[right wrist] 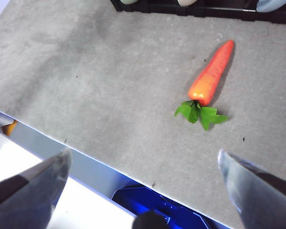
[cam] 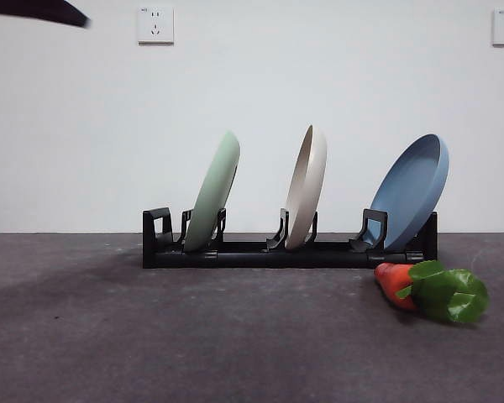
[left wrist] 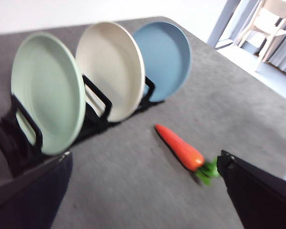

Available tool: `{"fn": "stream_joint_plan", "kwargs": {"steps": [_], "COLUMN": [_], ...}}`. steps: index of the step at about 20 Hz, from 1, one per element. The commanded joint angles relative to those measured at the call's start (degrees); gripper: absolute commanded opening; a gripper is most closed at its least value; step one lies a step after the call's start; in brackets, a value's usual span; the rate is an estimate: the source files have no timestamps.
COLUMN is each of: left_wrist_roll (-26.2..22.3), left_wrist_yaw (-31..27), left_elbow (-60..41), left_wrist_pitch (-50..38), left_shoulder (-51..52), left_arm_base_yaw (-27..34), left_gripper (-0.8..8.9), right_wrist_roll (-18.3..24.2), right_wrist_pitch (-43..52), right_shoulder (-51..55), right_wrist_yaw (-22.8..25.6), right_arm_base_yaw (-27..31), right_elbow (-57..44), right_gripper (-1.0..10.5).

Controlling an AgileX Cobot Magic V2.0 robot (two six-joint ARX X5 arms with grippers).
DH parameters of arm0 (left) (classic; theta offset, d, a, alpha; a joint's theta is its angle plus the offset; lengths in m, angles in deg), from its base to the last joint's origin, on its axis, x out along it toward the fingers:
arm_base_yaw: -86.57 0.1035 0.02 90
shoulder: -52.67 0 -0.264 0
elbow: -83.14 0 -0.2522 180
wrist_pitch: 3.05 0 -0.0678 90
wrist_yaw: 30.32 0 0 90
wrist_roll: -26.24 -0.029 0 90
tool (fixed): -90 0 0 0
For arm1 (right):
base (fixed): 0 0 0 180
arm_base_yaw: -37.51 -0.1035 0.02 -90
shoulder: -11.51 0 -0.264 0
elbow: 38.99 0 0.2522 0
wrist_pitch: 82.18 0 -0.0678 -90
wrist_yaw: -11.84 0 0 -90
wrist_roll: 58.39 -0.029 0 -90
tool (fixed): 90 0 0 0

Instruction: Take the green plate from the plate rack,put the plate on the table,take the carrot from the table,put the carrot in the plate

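The green plate (cam: 213,193) stands on edge in the left slot of the black plate rack (cam: 269,252); it shows large in the left wrist view (left wrist: 45,90). The carrot (cam: 399,281) lies on the table (cam: 193,336) in front of the rack's right end, leaves toward the camera; it also shows in the left wrist view (left wrist: 181,149) and the right wrist view (right wrist: 210,76). My left gripper (left wrist: 143,191) is open and empty, above the table near the green plate. My right gripper (right wrist: 143,183) is open and empty, over the table's front edge, apart from the carrot.
A cream-white plate (cam: 307,186) stands in the rack's middle slot and a blue plate (cam: 413,191) leans in its right slot. A black arm tip (cam: 50,12) shows at the top left. The table's front edge (right wrist: 86,150) runs below the right gripper.
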Motion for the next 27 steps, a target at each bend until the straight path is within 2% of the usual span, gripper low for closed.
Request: {"fn": "stream_joint_plan", "kwargs": {"steps": [1, 5, 12, 15, 22, 24, 26, 27], "left_wrist_roll": [-0.02, -0.33, -2.05, -1.99, -2.01, -1.99, -1.97, -1.97], "left_wrist_yaw": [-4.15, -6.51, -8.41, -10.71, -12.74, -12.76, -12.74, -12.59], "left_elbow": [2.36, 9.57, 23.61, 24.96, 24.96, 24.96, 24.96, 24.96], "left_wrist_pitch": [-5.68, -10.47, -11.34, -14.97, -16.22, -16.46, -16.55, -16.33], "left_shoulder": [-6.97, -20.52, -40.22, -43.47, -47.01, -47.47, -47.69, -47.76], "left_arm_base_yaw": [-2.43, -4.37, -5.38, -5.38, -6.10, -6.19, -6.34, -6.34], "left_gripper": [5.72, 5.71, 5.71, 5.65, 5.51, 4.25, 3.88, 3.31], "right_wrist_roll": [-0.39, -0.37, -0.81, -0.81, -0.79, -0.81, -0.81, -0.81], "right_wrist_pitch": [0.28, 0.26, 0.26, 0.26, 0.28, 0.31, 0.28, 0.28], "right_shoulder": [-0.50, -1.07, -1.14, -1.16, -2.38, -2.62, -2.62, -2.62], "right_wrist_yaw": [-0.04, -0.02, 0.00, 0.00, 0.02, -0.02, -0.09, -0.11], "right_arm_base_yaw": [-0.15, -0.15, -0.15, -0.15, -0.15, -0.15, -0.15, -0.15], "right_elbow": [0.20, 0.20, 0.17, 0.17, 0.17, 0.17, 0.20, 0.17], "right_gripper": [6.9, 6.9, 6.9, 6.9, 6.9, 6.9, 6.9, 6.9]}}
